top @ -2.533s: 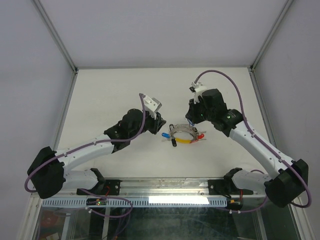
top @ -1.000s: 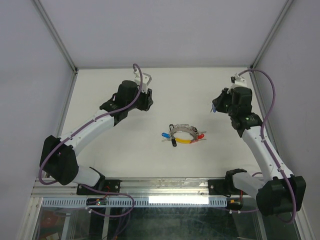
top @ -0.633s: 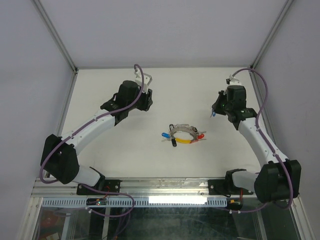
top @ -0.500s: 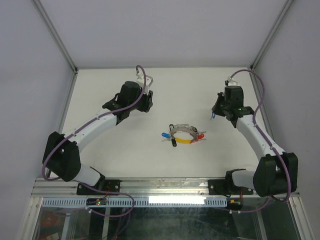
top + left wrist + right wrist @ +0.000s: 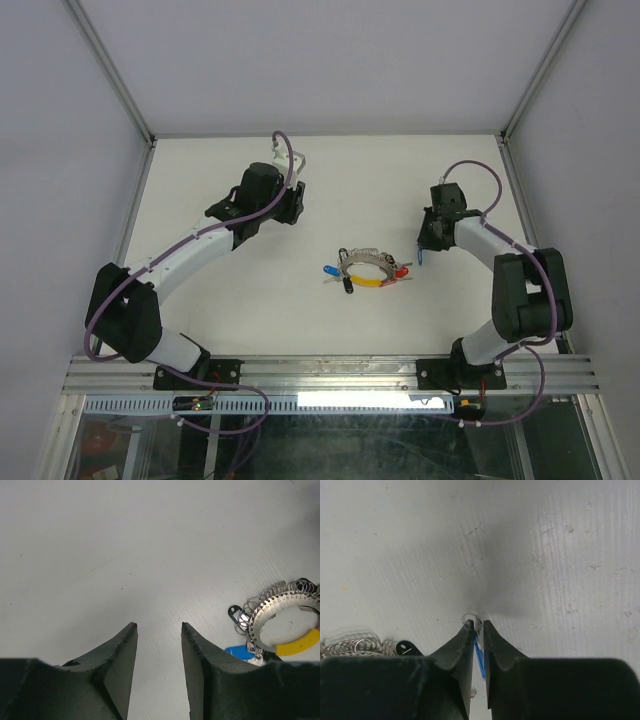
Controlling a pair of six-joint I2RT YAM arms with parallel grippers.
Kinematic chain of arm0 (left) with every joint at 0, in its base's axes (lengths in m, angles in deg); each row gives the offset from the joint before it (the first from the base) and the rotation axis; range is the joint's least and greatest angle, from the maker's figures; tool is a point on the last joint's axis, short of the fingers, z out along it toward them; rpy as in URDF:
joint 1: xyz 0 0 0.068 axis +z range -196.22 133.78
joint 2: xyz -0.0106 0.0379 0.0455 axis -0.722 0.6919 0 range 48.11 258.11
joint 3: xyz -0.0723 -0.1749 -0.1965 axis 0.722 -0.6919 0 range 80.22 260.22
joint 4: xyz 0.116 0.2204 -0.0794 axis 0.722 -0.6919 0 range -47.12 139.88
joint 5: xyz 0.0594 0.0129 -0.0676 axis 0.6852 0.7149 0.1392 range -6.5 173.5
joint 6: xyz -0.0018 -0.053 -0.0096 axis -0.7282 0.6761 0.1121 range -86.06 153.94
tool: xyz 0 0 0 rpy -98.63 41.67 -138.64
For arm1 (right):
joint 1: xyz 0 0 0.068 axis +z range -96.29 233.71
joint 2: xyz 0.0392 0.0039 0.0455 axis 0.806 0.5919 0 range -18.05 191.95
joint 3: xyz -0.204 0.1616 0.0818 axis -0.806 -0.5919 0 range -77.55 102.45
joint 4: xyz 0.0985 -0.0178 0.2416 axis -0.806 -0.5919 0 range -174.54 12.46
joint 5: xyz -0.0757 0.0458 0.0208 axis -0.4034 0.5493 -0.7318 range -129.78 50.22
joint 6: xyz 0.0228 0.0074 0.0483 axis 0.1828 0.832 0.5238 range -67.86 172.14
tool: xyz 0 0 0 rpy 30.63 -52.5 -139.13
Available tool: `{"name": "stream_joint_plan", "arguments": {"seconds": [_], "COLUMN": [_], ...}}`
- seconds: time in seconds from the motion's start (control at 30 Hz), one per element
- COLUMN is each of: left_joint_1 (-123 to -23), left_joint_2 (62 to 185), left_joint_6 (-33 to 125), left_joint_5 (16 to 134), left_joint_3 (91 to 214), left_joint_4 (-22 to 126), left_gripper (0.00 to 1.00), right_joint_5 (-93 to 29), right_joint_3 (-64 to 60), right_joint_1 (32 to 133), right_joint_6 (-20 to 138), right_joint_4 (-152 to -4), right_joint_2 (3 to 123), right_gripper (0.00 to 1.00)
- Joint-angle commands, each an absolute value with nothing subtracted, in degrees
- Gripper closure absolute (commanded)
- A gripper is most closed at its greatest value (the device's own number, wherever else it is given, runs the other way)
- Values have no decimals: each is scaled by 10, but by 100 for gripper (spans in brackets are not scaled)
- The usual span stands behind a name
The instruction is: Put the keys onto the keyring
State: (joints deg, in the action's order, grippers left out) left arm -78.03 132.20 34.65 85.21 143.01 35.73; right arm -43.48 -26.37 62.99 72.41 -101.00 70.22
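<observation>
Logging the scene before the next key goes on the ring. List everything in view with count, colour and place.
keyring: one, silvery-grey, coil-like, middle of the table.
keys: at least four, silver, with blue, black and red tags, lying around the keyring.
held key: one, blue tag, pinched in the right gripper, to the right of the keyring.
table: one, white, under everything.
left gripper: one, black fingers, open, over bare table, left of and beyond the keyring.
right gripper: one, black fingers, shut on the held key, tips close to the table.
</observation>
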Motion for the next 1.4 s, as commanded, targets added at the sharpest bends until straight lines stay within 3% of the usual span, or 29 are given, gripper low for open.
{"name": "stream_joint_plan", "arguments": {"seconds": [0.0, 0.3, 0.57, 0.7, 0.83, 1.37], "left_joint_1": [-778, -791, -909, -954, -991, -1079], "left_joint_2": [1306, 1310, 1317, 1327, 1349, 1516], "left_joint_6": [340, 319, 271, 271, 289, 174], "left_joint_5": [866, 846, 873, 818, 785, 786], "left_joint_3": [1434, 1433, 1407, 1406, 1399, 1478], "left_joint_4": [371, 369, 394, 407, 450, 460], "left_gripper": [61, 60, 55, 51, 45, 47], "right_joint_5": [-431, -443, -485, -455, -440, -392], "right_joint_3": [-272, -299, -326, -347, -364, -382], "right_joint_1": [629, 630, 627, 624, 622, 622], "right_joint_6": [733, 738, 755, 754, 747, 739], "right_joint_4": [-979, -962, -943, -931, -930, -941], "right_joint_2": [709, 675, 600, 552, 517, 460], "right_gripper": [83, 70, 59, 47, 47, 47]}}
